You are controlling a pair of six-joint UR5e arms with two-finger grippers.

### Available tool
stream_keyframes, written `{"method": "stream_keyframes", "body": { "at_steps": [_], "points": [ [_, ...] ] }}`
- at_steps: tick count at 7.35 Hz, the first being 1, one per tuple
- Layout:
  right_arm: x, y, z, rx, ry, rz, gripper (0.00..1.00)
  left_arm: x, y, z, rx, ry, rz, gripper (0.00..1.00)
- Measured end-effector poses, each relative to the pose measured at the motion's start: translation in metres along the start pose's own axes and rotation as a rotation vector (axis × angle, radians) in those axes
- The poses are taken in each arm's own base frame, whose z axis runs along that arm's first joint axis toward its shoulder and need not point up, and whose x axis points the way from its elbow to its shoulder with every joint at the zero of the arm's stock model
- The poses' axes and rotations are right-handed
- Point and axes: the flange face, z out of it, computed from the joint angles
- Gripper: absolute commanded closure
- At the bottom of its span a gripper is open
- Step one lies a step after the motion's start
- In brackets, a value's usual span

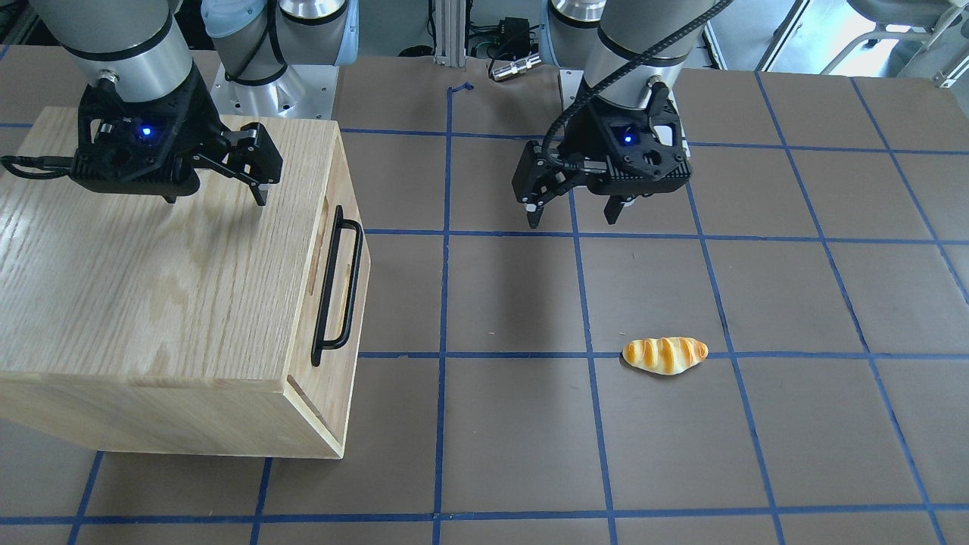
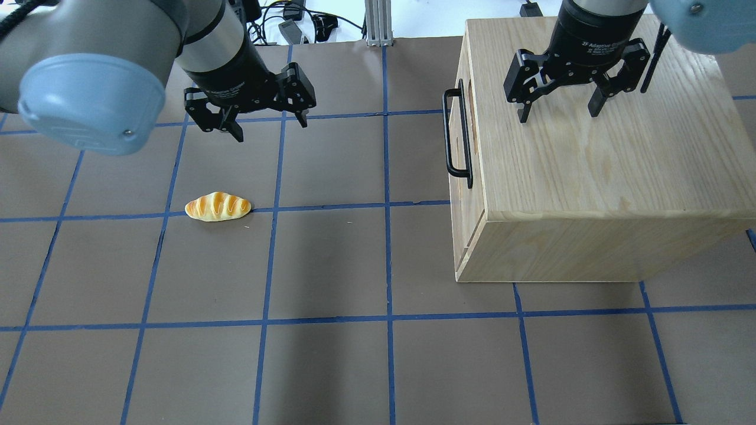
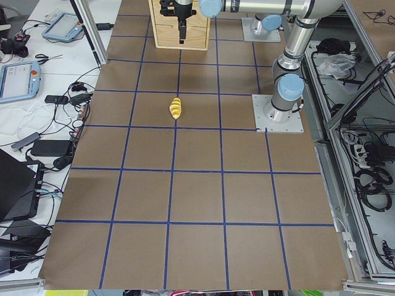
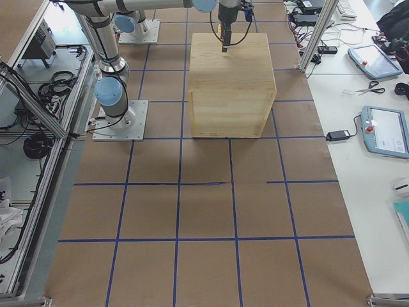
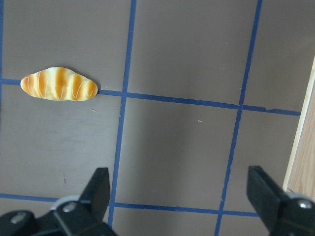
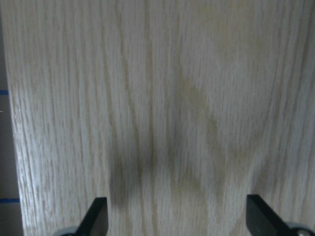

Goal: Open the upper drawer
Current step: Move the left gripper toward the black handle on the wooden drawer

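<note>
Overhead exterior: both jaws spread, empty.

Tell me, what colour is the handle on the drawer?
The handle is black. It shows best in the overhead exterior view.

Bread roll point(image 2: 218, 207) left of upper drawer point(image 2: 463, 141)

You have bare counter point(image 2: 354, 265) before the black bar handle point(image 2: 448, 133); the bread roll point(image 2: 218, 207) lies well apart, near the left claw point(image 2: 270, 130).
</note>
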Motion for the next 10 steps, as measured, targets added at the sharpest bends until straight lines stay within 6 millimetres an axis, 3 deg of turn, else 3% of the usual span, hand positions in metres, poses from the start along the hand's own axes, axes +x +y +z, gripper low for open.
{"method": "stream_keyframes", "body": {
  "at_steps": [3,5,10],
  "points": [
    [0.000,0.000,0.000,-0.001,0.000,-0.001,0.00,0.062,0.009,0.025,-0.006,0.143,-0.070,0.00],
    [0.000,0.000,0.000,-0.001,0.000,-0.001,0.00,0.093,0.016,0.046,-0.029,0.199,-0.075,0.00],
    [0.000,0.000,0.000,0.000,0.000,-0.001,0.00,0.128,0.017,0.080,-0.046,0.251,-0.020,0.00]
  ]
}}
